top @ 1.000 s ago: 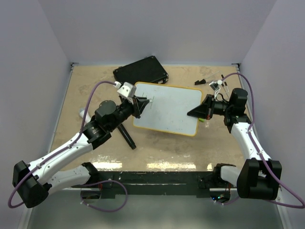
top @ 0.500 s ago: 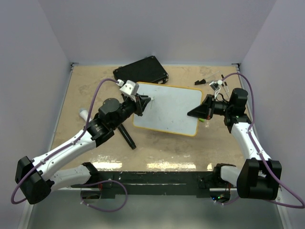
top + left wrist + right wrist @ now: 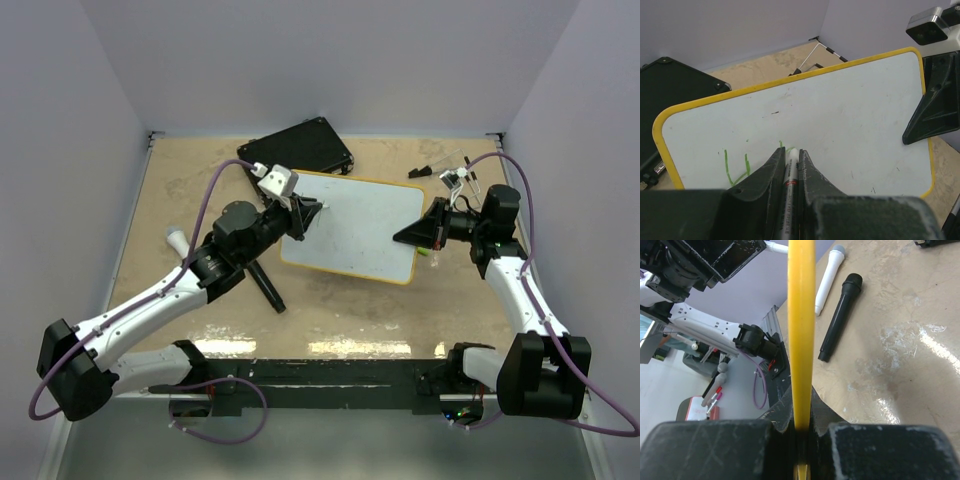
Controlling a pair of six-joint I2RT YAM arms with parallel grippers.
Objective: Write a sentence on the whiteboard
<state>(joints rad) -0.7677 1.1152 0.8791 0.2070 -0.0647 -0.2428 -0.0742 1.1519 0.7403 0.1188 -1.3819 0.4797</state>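
The whiteboard (image 3: 365, 230), white with a yellow rim, sits tilted in the middle of the table. My right gripper (image 3: 408, 237) is shut on its right edge; in the right wrist view the yellow rim (image 3: 801, 330) runs edge-on between the fingers of the right gripper (image 3: 801, 415). My left gripper (image 3: 318, 208) is shut on a white marker (image 3: 790, 172), whose tip touches the whiteboard's (image 3: 840, 110) face near its upper-left part. Green strokes of the sentence (image 3: 735, 167) lie just left of the left gripper (image 3: 790, 152); more strokes are partly hidden behind the fingers.
A black case (image 3: 297, 147) lies at the back, touching the board's far-left corner. A black microphone-shaped rod (image 3: 266, 285) and a white one (image 3: 176, 240) lie under the left arm. Small black and clear items (image 3: 440, 166) sit at the back right.
My left gripper has moved to the right and a little farther back across the board with the marker. The right arm and the board have stayed still.
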